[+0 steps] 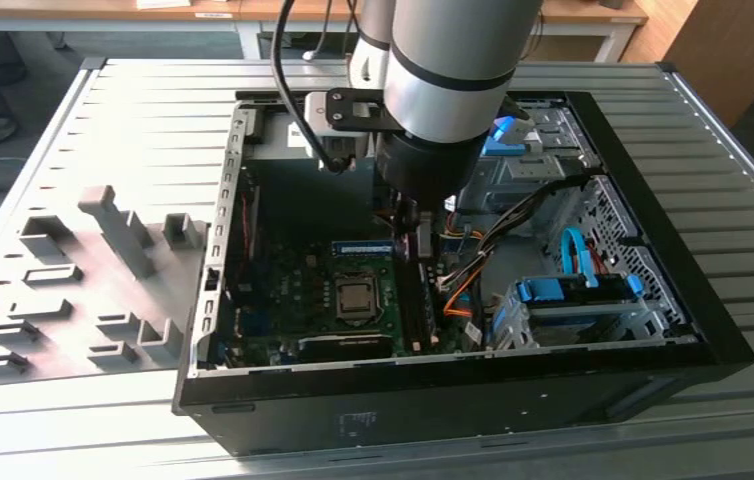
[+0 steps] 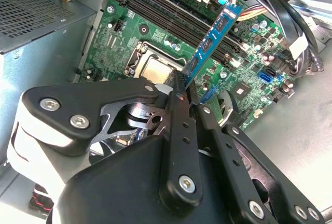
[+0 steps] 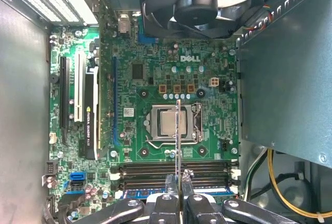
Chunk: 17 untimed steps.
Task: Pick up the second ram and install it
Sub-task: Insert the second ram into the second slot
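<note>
Dark and blue-labelled, the second ram (image 2: 210,45) is hanging clamped in my gripper (image 2: 185,92), which is holding it edge-on over the motherboard (image 3: 155,79) memory slots (image 3: 145,171) (contact not discernible), positioning for seating.

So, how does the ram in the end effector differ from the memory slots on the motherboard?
The second ram is a thin blue strip with dark chips; the memory slots are black channels. The ram hangs above the motherboard, clamped near its middle by the end effector; the slots are fixed on it. In the first wrist view the ram points across the slots, not along them. Both are long and narrow.
</note>
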Each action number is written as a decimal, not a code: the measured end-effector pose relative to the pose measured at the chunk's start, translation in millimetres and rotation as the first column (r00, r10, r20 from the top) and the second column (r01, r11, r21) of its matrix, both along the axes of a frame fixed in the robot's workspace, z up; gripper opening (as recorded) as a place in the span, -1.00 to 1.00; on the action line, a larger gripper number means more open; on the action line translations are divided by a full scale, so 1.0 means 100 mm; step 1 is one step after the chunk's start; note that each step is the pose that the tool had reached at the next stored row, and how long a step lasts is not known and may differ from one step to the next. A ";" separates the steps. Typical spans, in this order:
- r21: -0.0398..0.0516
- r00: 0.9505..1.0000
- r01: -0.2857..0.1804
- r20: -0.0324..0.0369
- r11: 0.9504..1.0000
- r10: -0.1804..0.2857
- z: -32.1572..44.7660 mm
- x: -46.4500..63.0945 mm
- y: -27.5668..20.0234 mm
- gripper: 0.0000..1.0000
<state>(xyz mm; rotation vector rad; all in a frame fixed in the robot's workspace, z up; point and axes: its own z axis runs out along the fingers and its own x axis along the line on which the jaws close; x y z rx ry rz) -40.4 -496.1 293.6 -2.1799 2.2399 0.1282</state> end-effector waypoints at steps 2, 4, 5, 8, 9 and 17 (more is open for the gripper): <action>0.000 1.000 0.000 0.000 1.000 0.000 0.000 0.00 0.000 -0.72; 0.000 1.000 0.000 0.000 1.000 0.000 0.000 0.00 0.000 -0.72; 0.000 1.000 0.000 0.000 1.000 0.000 -0.001 0.00 0.000 -0.72; 0.000 1.000 0.000 0.000 1.000 0.000 -0.001 0.00 0.000 -0.72; 0.000 1.000 0.001 0.000 1.000 -0.001 -0.001 0.00 0.000 -0.72; -0.001 0.998 0.062 0.000 0.998 -0.062 -0.004 0.00 0.000 -0.72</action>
